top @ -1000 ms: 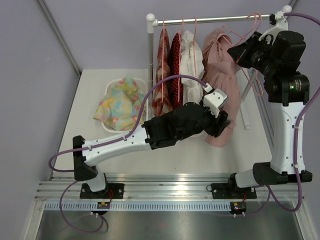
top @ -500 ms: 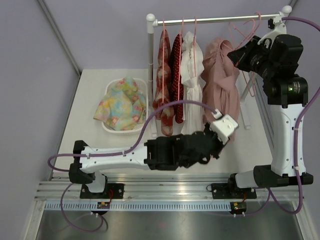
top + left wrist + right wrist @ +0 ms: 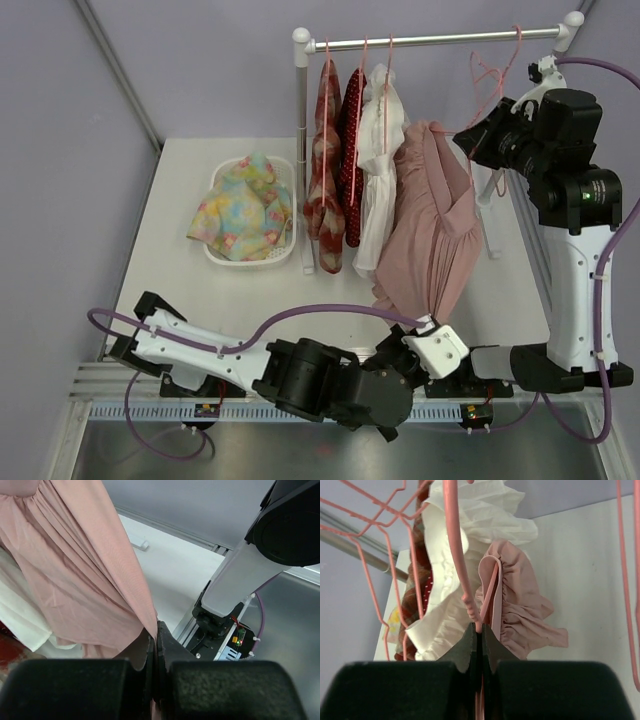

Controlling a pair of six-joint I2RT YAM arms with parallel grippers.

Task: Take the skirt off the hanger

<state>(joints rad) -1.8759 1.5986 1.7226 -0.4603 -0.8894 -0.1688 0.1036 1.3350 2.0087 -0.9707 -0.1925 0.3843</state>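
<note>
Now the left hand (image 3: pixel 155 632) pinches the dusty-pink gathered cloth skirt (image 3: pixel 430 230) by its hem, stretched from the thin pink wire hanger (image 3: pixel 453 535) the right hand (image 3: pixel 479 629) clamps; next, probably tug the waistband free.

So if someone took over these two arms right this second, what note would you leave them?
Left gripper: shut on the hem of the pink skirt, low down, fabric pulled taut.
Right gripper: shut on the pink hanger, up near the rail.
Done: skirt and hanger each gripped, one per arm.
Left: the waistband is still on the hanger, so it needs pulling free.
</note>
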